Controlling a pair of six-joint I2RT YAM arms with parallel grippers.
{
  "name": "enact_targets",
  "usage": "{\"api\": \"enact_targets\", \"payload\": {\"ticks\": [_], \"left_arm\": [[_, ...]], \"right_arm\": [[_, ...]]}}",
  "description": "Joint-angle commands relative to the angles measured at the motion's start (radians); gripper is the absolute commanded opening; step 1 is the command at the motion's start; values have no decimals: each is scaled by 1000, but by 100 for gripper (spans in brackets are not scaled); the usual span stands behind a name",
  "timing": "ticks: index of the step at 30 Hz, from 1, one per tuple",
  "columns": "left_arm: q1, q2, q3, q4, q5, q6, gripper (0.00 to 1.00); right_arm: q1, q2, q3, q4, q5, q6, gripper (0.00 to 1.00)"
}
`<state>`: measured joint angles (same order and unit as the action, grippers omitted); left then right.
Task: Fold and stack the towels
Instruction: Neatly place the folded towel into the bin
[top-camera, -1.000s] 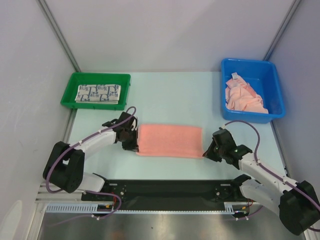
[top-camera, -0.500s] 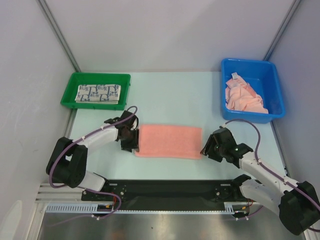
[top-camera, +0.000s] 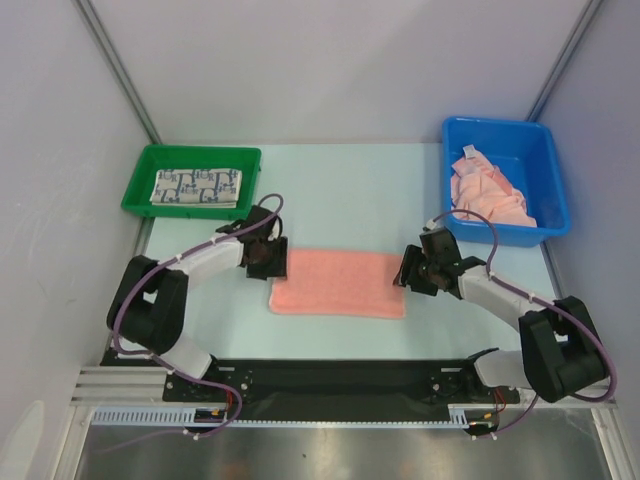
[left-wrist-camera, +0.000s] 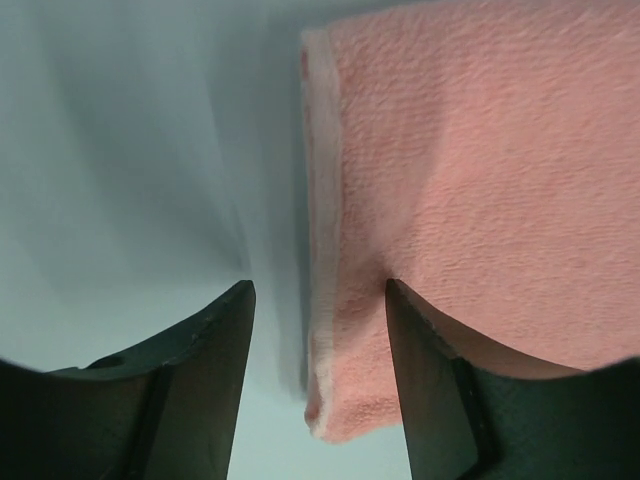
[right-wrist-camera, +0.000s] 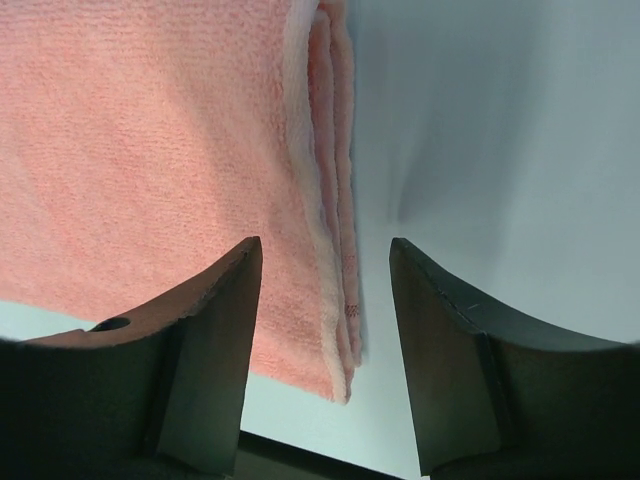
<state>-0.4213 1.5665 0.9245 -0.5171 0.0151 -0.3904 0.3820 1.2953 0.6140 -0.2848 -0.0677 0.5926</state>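
The pale blue-green table (top-camera: 340, 190) holds a blue bin (top-camera: 520, 160) at its far right and a green tray (top-camera: 200, 152) at its far left. Flat at the table's centre lies a salmon-pink towel (top-camera: 338, 283), folded into a long rectangle. Its terry nap is even, and its layered edges show at the right end. A crumpled heap of peach towels (top-camera: 485, 198) sits in the bin. A folded white towel with a blue-grey pattern (top-camera: 198, 188) lies in the tray. The left gripper (top-camera: 268, 262) hangs over the salmon towel's left end, its jaws parted with nothing held. The right gripper (top-camera: 410, 272) does the same over the right end, jaws apart and straddling the stacked edge.
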Motion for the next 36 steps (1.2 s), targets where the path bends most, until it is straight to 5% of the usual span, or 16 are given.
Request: {"api": "enact_targets", "payload": {"ticks": [1,8,11,15,17,24,36], "left_arm": [[24,10,-53,113,86,24,61],[24,67,-141,224,173,-27,60],[21,92,-187,262,204,-59,47],[-4,86,-170,217,174,-73,9],[-10,81,-118,137,142,-70,0],[-14,154,319,-186,-65,-10,0],[128,527,1062,-514,-323,168,0]], "right_arm": [[-17,24,27,65,-47,-79,59],[-31,-54,0,69,-78,-99,62],[-35,-100,4,53,-95,-96,62],[-38,-162,30,23,-107,-100,62],[-38,-185,47,16,-116,-93,62],[-40,-217,118,21,-124,-73,63],[-57,-45,216,104,-122,-103,63]]}}
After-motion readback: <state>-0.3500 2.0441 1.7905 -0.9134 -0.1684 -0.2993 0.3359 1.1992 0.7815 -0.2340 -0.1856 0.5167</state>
